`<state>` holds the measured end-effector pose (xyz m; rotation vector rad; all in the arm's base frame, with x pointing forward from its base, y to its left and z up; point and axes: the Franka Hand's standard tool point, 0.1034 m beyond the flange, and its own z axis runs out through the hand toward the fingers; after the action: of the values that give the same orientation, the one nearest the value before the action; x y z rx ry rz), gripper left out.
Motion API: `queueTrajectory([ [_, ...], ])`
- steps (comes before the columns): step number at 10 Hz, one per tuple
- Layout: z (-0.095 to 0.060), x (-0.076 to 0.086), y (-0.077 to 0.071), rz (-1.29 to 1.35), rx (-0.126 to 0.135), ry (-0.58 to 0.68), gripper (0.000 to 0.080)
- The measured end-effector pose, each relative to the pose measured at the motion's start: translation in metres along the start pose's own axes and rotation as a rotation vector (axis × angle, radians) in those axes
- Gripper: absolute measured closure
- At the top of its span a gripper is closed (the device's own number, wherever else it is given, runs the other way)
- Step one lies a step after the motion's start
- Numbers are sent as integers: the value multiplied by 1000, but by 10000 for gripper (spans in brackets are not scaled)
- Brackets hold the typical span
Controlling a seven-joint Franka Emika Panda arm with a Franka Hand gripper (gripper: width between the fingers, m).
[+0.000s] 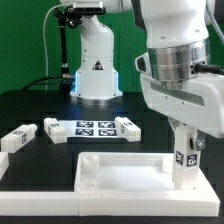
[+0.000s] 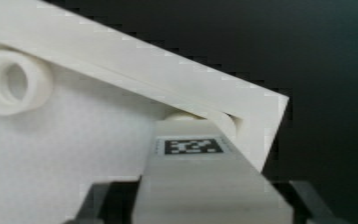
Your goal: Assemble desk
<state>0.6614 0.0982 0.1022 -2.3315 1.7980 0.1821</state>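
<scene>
claw: clamped on held leg
held leg: upright at desk top corner, seating unclear
remaining: three loose legs on table, probably unfitted

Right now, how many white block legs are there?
4 clear: one leg in the gripper at the desk top's corner, three more lying on the table. Others may be hidden.

You get open table left of the desk top, exterior view; marker board and loose leg blocks behind, held leg crowds its corner.
</scene>
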Motion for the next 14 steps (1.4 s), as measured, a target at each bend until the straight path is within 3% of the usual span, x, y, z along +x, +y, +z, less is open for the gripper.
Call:
queueTrajectory([
  [1,0,0,0,24,2,-2,508],
  [3,1,0,-5,392,48,-28,508],
  [4,3,-4,-9,549,86,-26,508],
  [5,3,-7,-13,674,139,-15,507],
  [6,3,-7,-14,714,161,-20,507],
  [10,3,-4,-14,730,169,-20,506],
  [11,3,-4,-14,727,169,-20,324],
  [12,3,-4,-14,723,169,-20,210],
  [13,3,-5,-14,720,169,-20,210],
  [14,4,-5,-14,716,168,-19,162],
])
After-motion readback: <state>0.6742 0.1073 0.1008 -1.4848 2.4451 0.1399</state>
